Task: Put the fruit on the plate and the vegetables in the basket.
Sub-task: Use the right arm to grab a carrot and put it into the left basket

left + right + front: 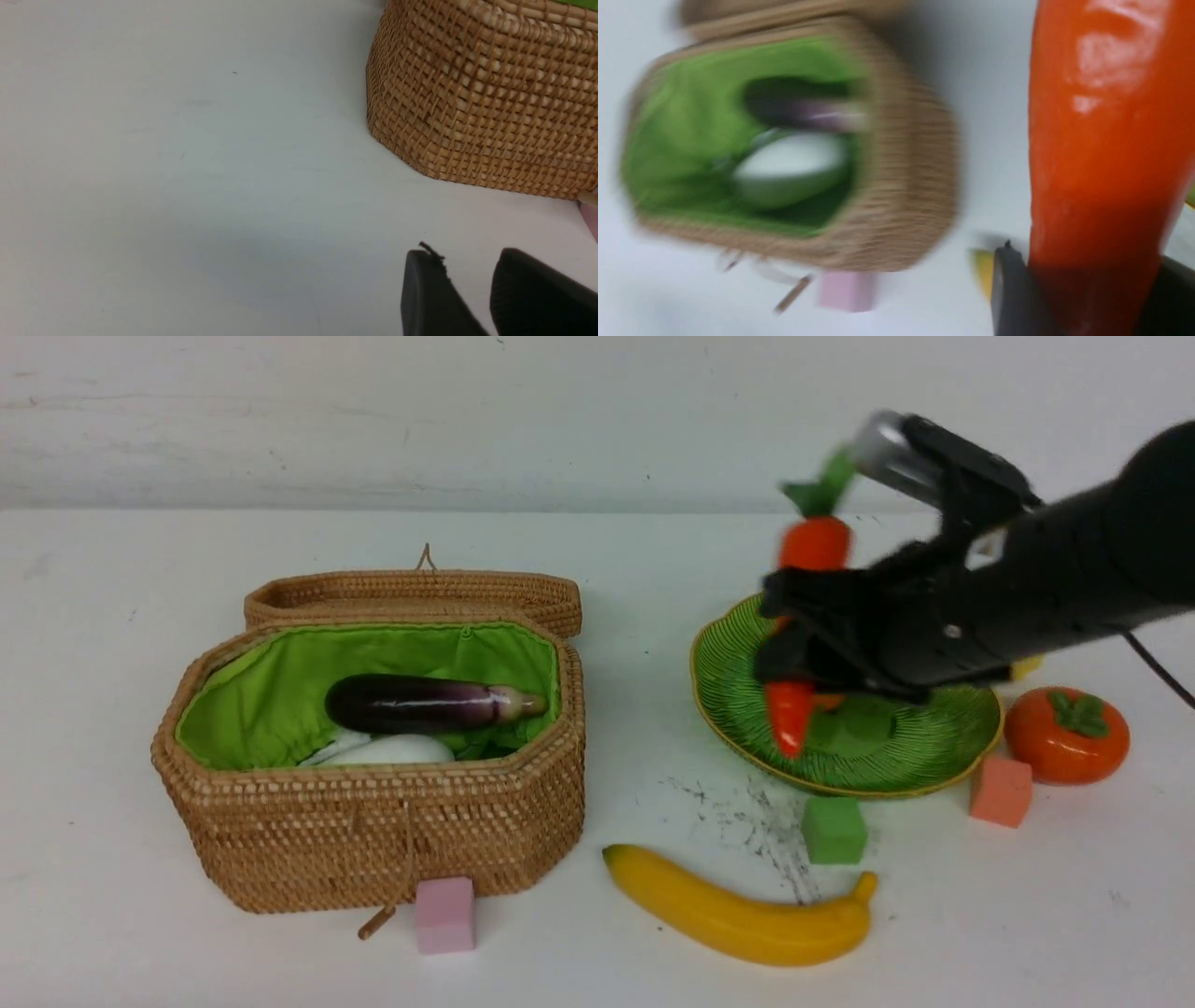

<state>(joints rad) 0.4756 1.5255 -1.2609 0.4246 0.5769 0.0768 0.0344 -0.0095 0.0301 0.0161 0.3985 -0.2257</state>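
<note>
Orange-red carrot (814, 543) hangs upright, tip down, clamped by right jaws; left jaws seem slightly parted, empty.

Basket (373, 840) open, lid (411, 597) back: top access free; eggplant (425, 703), radish (387, 749) lie inside. Bare table (644, 709) strip between basket and plate (896, 747). Right gripper (789, 635) gripping carrot (814, 543) blocks plate.

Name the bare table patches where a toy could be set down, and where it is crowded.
Bare: the table left of the basket, the strip between basket and plate, and behind both. Crowded: the plate's front and right, with banana, green cube, orange cube and persimmon; the right claw holds the carrot above it.
</note>
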